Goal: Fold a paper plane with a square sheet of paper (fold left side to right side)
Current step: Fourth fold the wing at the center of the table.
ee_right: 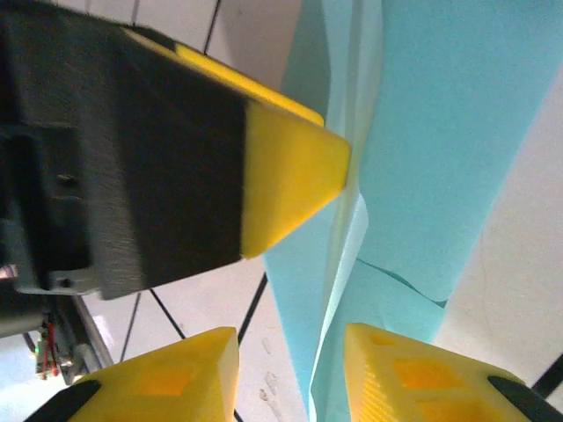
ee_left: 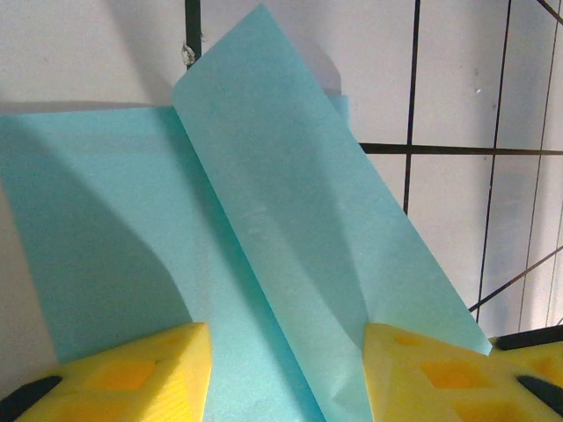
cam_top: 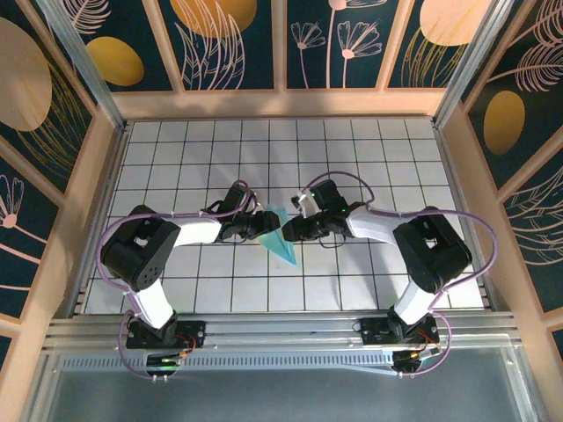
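The paper plane (cam_top: 281, 237) is a creased light teal dart on the white tiled table, its tip pointing toward the near right. My left gripper (cam_top: 257, 224) is at its wide left end. In the left wrist view the yellow fingers (ee_left: 167, 369) stand apart on the paper plane (ee_left: 290, 202), with a raised flap running between them. My right gripper (cam_top: 296, 230) meets the plane from the right. Its jaws (ee_right: 290, 352) are apart, and a standing folded edge of the paper plane (ee_right: 440, 132) lies between them, close to the right finger. The left gripper's fingertip (ee_right: 290, 167) touches that edge.
The tiled table (cam_top: 369, 149) stretches back and to both sides of the arms. Wooden walls (cam_top: 281, 104) ring it, and an aluminium rail (cam_top: 281, 330) runs along the near edge by the arm bases.
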Motion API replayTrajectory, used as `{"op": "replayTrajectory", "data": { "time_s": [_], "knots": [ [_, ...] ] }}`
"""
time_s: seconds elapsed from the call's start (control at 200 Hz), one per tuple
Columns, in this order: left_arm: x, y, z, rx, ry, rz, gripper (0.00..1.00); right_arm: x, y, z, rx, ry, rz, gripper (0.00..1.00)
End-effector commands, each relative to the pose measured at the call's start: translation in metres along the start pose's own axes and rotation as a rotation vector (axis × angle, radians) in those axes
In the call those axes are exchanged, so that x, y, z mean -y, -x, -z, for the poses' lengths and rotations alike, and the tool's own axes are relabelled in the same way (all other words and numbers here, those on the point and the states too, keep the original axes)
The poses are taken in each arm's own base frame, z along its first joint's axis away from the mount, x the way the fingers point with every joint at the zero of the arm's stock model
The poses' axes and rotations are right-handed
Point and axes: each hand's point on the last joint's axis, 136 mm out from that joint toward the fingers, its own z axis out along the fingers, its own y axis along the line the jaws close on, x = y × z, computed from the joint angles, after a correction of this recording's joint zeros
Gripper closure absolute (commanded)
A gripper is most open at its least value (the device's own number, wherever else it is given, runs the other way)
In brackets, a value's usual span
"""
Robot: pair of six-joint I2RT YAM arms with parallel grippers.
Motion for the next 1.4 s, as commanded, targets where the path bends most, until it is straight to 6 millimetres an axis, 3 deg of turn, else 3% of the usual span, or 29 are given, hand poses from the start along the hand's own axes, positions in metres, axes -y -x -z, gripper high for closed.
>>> {"op": "replayTrajectory", "data": {
  "time_s": [0.0, 0.581, 0.796, 1.036, 1.181, 1.391],
  "knots": [
    [-0.014, -0.006, -0.003, -0.021, 0.060, 0.002, 0.51, -0.005, 0.010, 0.011, 0.045, 0.042, 0.008, 0.62],
    [-0.014, -0.005, -0.003, -0.021, 0.060, 0.002, 0.50, 0.006, 0.002, -0.005, 0.018, 0.049, -0.028, 0.69],
    [-0.015, -0.006, -0.004, -0.023, 0.063, 0.003, 0.50, 0.011, -0.001, -0.008, 0.001, 0.026, -0.032, 0.83],
    [-0.014, -0.005, -0.003, -0.022, 0.061, 0.001, 0.50, 0.015, -0.004, -0.009, -0.004, 0.019, -0.038, 0.89],
    [-0.015, -0.007, -0.003, -0.025, 0.064, 0.003, 0.50, 0.017, -0.002, -0.011, -0.005, 0.011, -0.038, 1.00],
    [-0.016, -0.007, -0.003, -0.025, 0.064, 0.001, 0.50, 0.025, -0.004, -0.015, -0.017, -0.021, -0.050, 1.00]
  ]
}}
